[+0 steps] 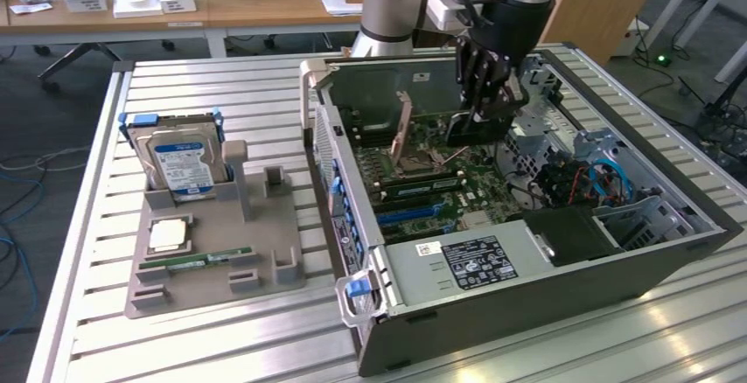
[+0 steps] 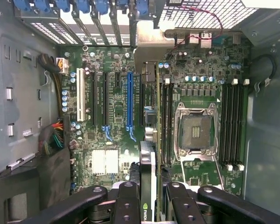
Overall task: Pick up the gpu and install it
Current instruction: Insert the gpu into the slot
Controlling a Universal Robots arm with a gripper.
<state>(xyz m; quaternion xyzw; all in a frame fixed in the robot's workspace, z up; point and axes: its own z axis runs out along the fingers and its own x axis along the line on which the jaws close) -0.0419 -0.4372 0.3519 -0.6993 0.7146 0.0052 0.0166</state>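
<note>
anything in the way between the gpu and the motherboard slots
Nothing visible. The gripper holds the gpu edge-on above the motherboard, and the blue slot and black slots beside it lie bare.

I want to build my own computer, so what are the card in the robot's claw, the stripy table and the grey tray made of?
The gpu: green circuit board edge, probably fibreglass, with a dark matte cover, likely plastic. The table: ribbed silvery slats with a soft shine, likely aluminium. The grey tray: dull, even grey, blocky moulded shapes, probably plastic.
</note>
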